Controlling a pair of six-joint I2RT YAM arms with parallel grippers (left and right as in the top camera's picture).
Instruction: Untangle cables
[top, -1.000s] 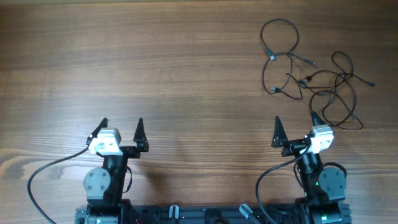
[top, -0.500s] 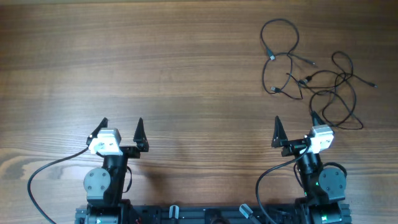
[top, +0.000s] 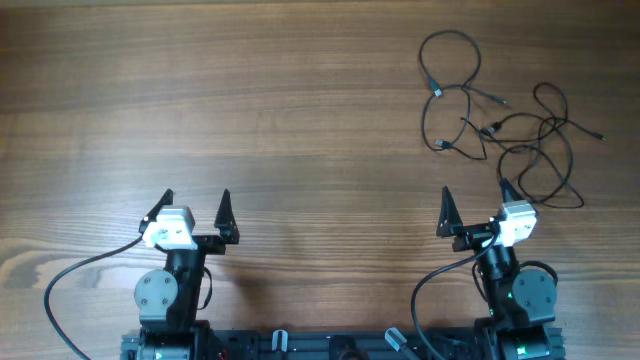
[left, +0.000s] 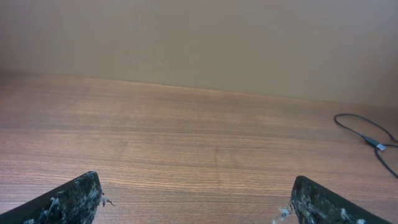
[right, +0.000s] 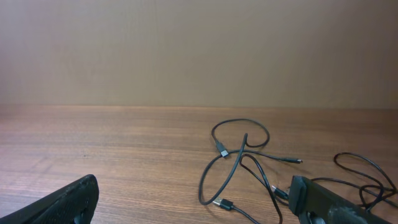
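The cables (top: 492, 128) lie as a loose tangle of thin black cords with small plugs on the wooden table at the far right. My right gripper (top: 475, 195) stands open just in front of the tangle, nothing between its fingers. In the right wrist view the cables (right: 222, 203) loop ahead and to the right of the open right gripper (right: 194, 186), partly hidden behind the right finger (right: 323, 202). My left gripper (top: 195, 200) is open at the near left, far from the tangle. From the left gripper (left: 196, 186), only one cable end (left: 367, 134) shows at the far right.
Both arm bases (top: 165, 295) sit at the table's near edge, with thicker black wires (top: 70, 275) curving out from them. A plain beige wall (right: 199, 50) rises behind the table's far edge.
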